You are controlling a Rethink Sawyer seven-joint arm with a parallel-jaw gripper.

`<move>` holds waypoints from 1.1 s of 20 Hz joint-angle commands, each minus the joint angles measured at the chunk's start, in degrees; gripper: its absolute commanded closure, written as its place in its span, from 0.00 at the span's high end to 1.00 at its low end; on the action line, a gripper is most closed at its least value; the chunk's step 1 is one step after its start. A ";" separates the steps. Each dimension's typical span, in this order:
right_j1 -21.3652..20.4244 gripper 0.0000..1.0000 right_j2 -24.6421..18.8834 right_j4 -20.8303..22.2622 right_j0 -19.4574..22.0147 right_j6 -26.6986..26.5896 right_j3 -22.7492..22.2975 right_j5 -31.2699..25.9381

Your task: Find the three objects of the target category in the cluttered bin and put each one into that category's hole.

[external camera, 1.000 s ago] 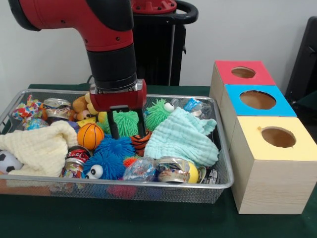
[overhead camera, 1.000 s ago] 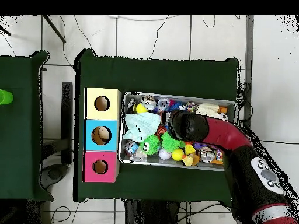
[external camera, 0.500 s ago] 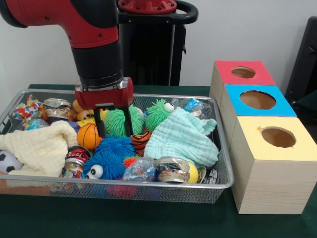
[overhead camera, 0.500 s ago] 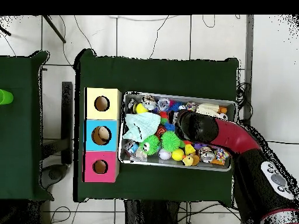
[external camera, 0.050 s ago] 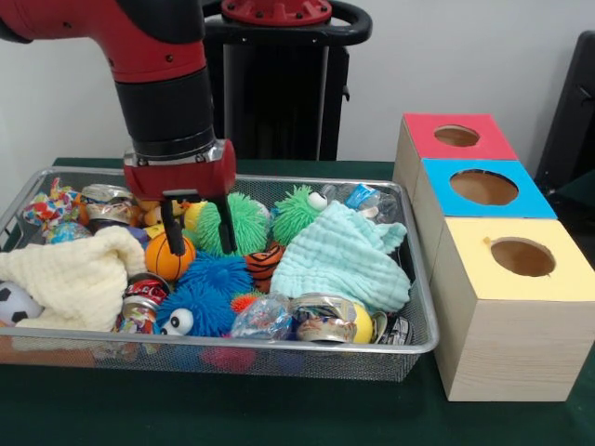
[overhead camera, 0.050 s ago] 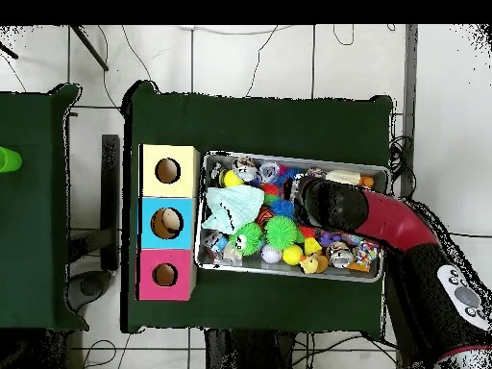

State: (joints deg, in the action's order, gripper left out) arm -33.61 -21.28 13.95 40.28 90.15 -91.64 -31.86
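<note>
Front view: gripper (external camera, 0.050 s ago: pixel 198 229) spread, grasping nothing, fingers straddling gap above orange basketball (external camera, 0.050 s ago: pixel 169 255); ball under left finger, beside green spiky ball (external camera, 0.050 s ago: pixel 232 224). Wire bin (external camera, 0.050 s ago: pixel 423 316) packed; mint cloth (external camera, 0.050 s ago: pixel 342 256) right, cream cloth (external camera, 0.050 s ago: pixel 76 277) left, blue fuzzy toy (external camera, 0.050 s ago: pixel 206 290) near. Red box (external camera, 0.050 s ago: pixel 444 153), blue box (external camera, 0.050 s ago: pixel 483 195), yellow box (external camera, 0.050 s ago: pixel 507 311) right of bin, holes unobstructed. Overhead view: arm (overhead camera, 0.050 s ago: pixel 384 219) hides gripper; something lies inside blue box hole (overhead camera, 0.050 s ago: pixel 167 223).

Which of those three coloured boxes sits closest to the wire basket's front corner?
The yellow box. It stands nearest the camera, beside the basket; the blue and red ones line up behind.
</note>
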 commanded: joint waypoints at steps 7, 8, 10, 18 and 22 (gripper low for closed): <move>13.27 1.00 0.63 -2.33 -5.46 3.33 20.24 -15.69; 14.43 1.00 0.56 -2.74 -5.31 3.29 21.38 -16.37; 16.71 1.00 0.15 -3.48 -4.75 2.63 23.49 -17.41; 21.36 1.00 -3.40 -3.69 -1.19 -5.42 27.73 -17.50; 20.60 1.00 -6.26 -2.51 0.62 -9.53 25.34 -15.18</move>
State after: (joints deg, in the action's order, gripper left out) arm -15.94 -23.07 10.88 37.96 90.14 -69.48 -45.60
